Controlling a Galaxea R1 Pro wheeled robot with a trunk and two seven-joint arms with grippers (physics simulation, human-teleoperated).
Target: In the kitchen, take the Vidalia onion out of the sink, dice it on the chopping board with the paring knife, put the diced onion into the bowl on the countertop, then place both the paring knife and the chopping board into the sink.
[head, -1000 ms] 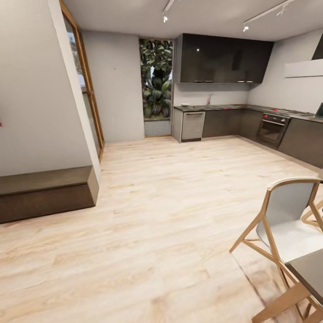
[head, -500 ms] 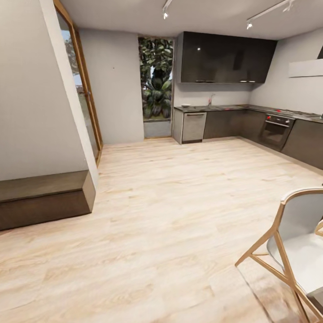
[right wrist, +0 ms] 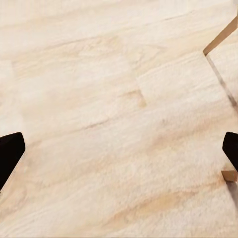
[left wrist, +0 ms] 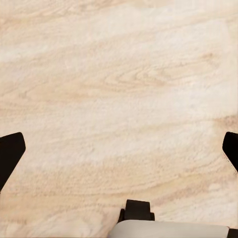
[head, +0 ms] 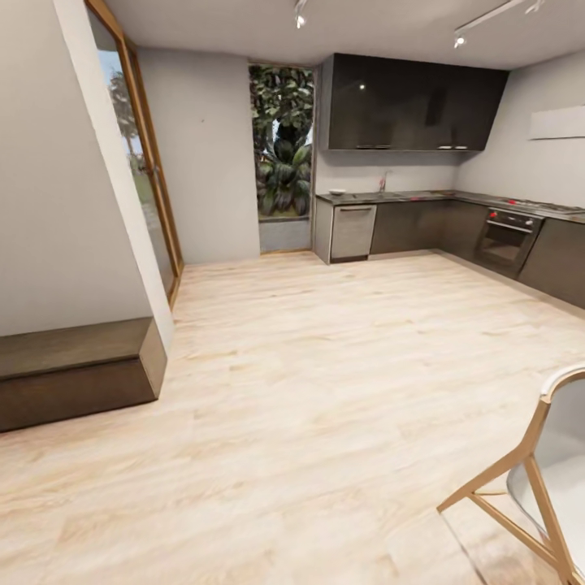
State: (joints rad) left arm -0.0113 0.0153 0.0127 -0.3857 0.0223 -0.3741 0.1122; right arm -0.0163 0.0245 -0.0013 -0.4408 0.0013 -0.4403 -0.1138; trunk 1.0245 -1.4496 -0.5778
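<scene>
Kitchen ahead at about 1 o'clock, both grippers empty over bare floor.

The countertop (head: pixel 406 196) runs along the far wall, and a faucet (head: pixel 382 180) on it marks the sink; the basin itself, the onion, board and knife are too small and far to make out, though a pale speck near the counter's left end may be the bowl. You have open wooden floor (head: pixel 325 366) between you and it, with a chair (head: pixel 544 479) close at your 2 o'clock. The left gripper (left wrist: pixel 119 148) and right gripper (right wrist: pixel 119 148) both hang jaws wide apart, pointing at the floor. Neither arm is nearer yet; I judge you must drive forward first.
</scene>
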